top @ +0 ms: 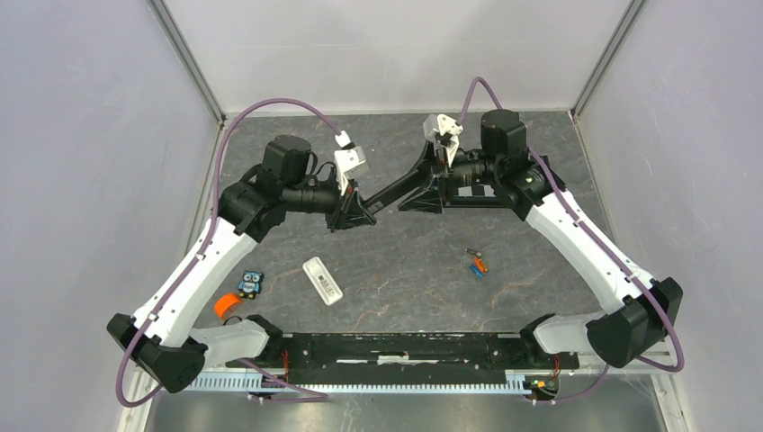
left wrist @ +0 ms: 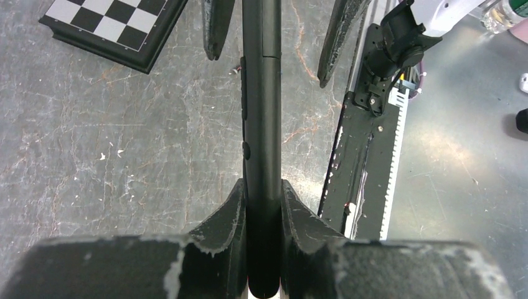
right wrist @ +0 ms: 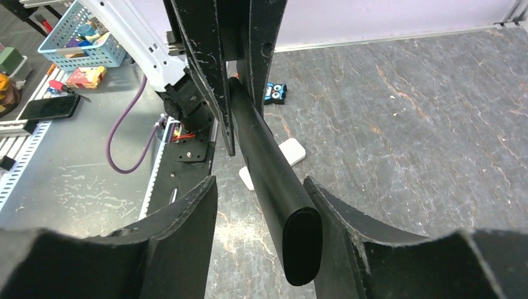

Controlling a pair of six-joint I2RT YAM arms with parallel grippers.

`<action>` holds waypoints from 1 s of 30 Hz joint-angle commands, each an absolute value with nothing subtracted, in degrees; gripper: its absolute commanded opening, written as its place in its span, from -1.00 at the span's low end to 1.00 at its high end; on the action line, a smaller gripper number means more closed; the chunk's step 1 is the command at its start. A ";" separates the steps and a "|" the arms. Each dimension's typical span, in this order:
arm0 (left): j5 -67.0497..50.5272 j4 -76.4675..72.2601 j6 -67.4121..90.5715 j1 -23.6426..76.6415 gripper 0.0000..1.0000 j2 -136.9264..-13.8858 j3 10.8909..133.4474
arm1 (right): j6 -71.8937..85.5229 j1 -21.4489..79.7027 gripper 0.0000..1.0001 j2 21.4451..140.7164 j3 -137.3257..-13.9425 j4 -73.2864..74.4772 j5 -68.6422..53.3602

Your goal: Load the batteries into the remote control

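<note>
**Overhead view.** My left gripper (top: 358,211) is clamped on one end of the slim black remote control (top: 389,196), held above the marbled grey table (top: 405,270). My right gripper (top: 409,191) straddles the other end. The batteries (top: 476,264) lie on the table near my right arm, well apart from the remote. They are too small to count, though orange and blue show.

**Left wrist view.** Matte, scuffed fingers (left wrist: 230,212) press both flanks of the remote, and its far end is cut off.

**Right wrist view.** My jaws stand apart, with a gap only on the left side of the remote's rounded oval end. A flat white piece (right wrist: 292,151) is half hidden behind it.
</note>
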State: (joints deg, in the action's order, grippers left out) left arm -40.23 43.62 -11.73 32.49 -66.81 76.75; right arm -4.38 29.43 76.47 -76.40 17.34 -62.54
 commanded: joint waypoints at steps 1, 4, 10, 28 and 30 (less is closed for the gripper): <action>-44.60 41.01 -14.31 32.37 -0.96 -65.26 77.89 | -2.20 29.77 0.27 76.01 -76.91 12.82 -67.15; -45.34 41.27 -15.01 32.34 -0.96 -64.35 77.56 | -2.14 29.78 0.36 75.42 -76.56 11.96 -68.23; -47.32 41.30 -13.93 32.34 -0.96 -63.67 76.49 | 3.85 29.79 0.23 74.48 -74.78 4.39 -70.41; -46.45 27.74 -1.31 32.37 0.53 -59.58 72.85 | 33.75 29.88 -1.00 71.21 -62.38 -37.10 -74.52; -43.08 23.45 1.49 32.35 0.98 -57.52 70.94 | 33.79 29.74 -1.00 71.68 -63.68 -35.75 -72.02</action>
State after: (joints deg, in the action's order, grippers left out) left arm -47.33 36.05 -6.00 32.71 -62.02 72.77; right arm 30.24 29.41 73.12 -61.49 -30.35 -72.95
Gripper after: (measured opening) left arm 0.817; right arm 0.222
